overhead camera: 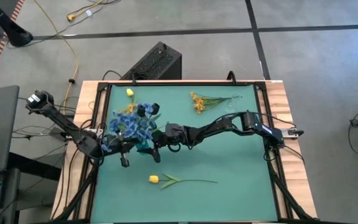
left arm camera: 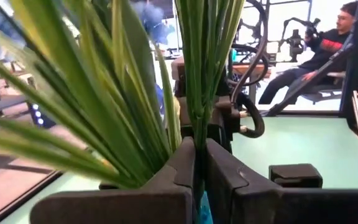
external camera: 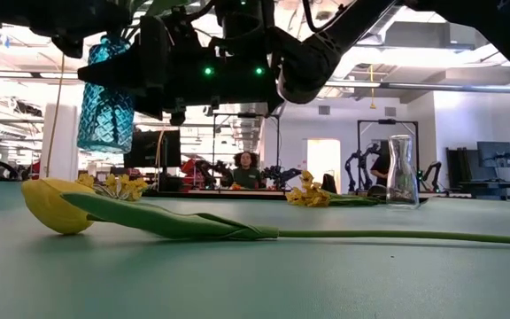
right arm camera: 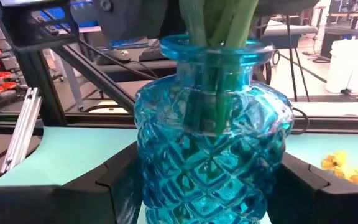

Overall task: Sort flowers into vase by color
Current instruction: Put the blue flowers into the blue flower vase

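Your left gripper point(left arm camera: 197, 171) is pinched shut on the green stems point(left arm camera: 197, 74) of the blue flowers point(overhead camera: 129, 124), feeding them into the blue vase point(right arm camera: 213, 143). Your right gripper point(right arm camera: 213, 186) clasps that vase, lifted off the table point(overhead camera: 229, 162). Next, I'd judge: lower the stems, release. Yellow flowers point(overhead camera: 199, 101) and a tulip point(overhead camera: 155, 179) wait.
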`<state>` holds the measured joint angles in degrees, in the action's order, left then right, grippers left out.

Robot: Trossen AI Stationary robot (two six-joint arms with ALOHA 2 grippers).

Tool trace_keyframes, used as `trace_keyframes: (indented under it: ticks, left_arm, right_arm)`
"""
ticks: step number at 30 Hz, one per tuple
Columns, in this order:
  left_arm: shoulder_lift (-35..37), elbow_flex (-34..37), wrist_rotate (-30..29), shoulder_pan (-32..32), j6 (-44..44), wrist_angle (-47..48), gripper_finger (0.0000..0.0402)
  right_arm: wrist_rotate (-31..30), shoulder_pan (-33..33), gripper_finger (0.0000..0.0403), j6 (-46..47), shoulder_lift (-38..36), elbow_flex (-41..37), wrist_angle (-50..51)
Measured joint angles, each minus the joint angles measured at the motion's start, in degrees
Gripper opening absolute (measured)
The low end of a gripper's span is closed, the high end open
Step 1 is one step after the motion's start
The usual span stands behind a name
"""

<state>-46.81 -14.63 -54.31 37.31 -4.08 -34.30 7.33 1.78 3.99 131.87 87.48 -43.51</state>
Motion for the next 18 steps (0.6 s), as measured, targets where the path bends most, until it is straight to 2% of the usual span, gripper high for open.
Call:
trace_keyframes:
  ticks: [5, 18]
  left_arm:
    - [0.05, 0.0, -0.33, -0.36, 4.16, 3.23, 0.0]
    - [0.05, -0.04, -0.15, -0.32, 7.72, 5.5, 0.0]
  right_arm:
    - [-0.15, 0.0, 0.0282, 0.03, 0.0, 0.0, -0.53]
    - [-0.15, 0.0, 0.0282, 0.05, -0.02, -0.02, -0.94]
